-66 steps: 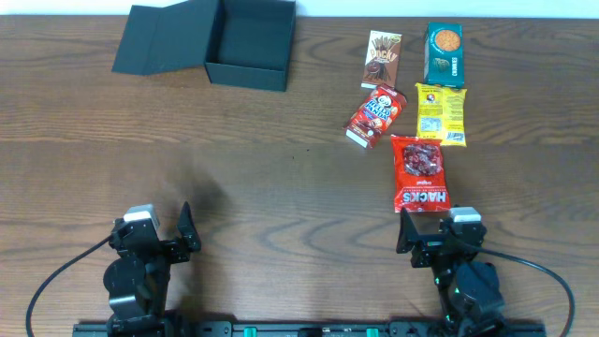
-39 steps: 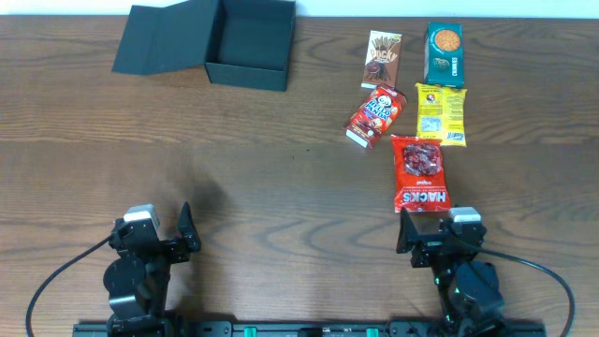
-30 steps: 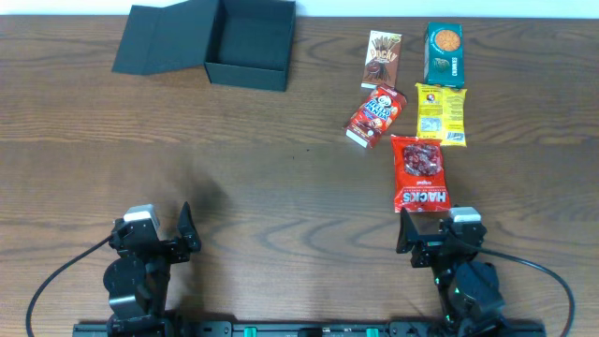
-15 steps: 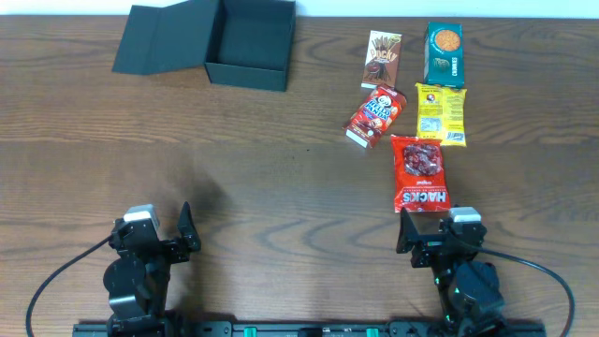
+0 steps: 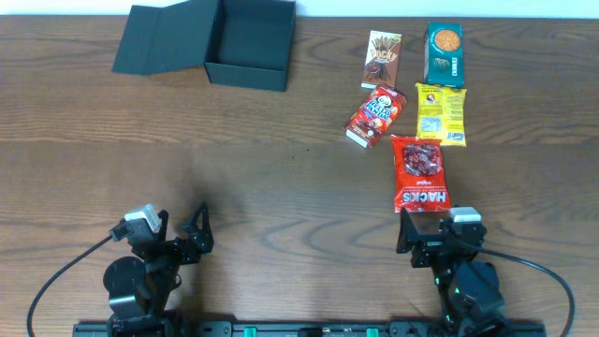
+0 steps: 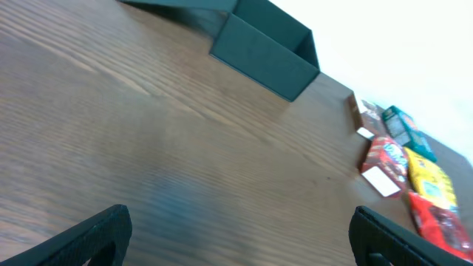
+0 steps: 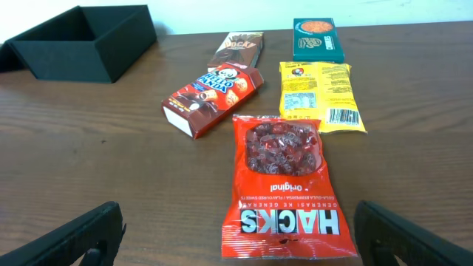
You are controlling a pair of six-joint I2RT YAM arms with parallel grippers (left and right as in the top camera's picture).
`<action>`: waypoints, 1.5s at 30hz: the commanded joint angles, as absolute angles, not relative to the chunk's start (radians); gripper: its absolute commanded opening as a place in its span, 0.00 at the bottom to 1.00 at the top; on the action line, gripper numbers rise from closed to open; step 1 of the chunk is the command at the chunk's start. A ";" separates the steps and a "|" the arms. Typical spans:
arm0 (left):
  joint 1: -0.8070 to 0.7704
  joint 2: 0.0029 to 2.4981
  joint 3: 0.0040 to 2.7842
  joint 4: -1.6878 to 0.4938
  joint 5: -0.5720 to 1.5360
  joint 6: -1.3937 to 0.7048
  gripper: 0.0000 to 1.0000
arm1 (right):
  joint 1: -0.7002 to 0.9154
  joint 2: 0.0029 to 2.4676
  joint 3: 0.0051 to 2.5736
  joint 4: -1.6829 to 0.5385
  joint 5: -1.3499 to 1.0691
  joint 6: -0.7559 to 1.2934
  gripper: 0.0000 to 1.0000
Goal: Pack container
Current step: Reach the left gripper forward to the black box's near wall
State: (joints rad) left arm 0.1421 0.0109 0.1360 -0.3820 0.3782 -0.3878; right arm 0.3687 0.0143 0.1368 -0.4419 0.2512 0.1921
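Since nothing is lying in the container (image 5: pixel 245 75) yet, I'm calling this the very start of packing. It's sitting open at the upper left of the overhead frame, with its flap folded out to the left. The snacks are lying clustered at the upper right of the desk (image 5: pixel 281 168). Both arms are sitting at the bottom edge. The left gripper (image 5: pixel 195 236) is gaping wide and empty, and so is the right gripper (image 5: pixel 438 229), which is facing the HACKS bag (image 5: pixel 420 173) just ahead. I'm guessing the left gripper moves next: reach forward to the container, while the right one stays still.
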 commanded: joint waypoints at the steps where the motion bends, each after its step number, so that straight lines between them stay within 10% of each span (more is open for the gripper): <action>1: 0.144 0.004 0.115 -0.369 0.453 -0.435 0.95 | 0.360 0.006 0.127 -0.445 0.255 0.175 0.99; 11: 0.144 0.094 0.115 -0.093 0.481 -0.414 0.95 | 0.360 0.006 0.127 -0.445 0.255 0.175 0.99; 19: 0.143 0.687 0.299 0.150 0.453 -0.436 0.95 | 0.360 0.006 0.127 -0.445 0.255 0.175 0.99; 45: -0.151 2.024 1.535 -0.097 0.242 -1.068 0.96 | 0.360 0.006 0.127 -0.445 0.255 0.175 0.99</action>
State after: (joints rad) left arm -0.1364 1.9617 1.4429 -0.0612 0.2768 -1.0130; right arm 0.3683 0.0116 0.1360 -0.4408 0.2508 0.1921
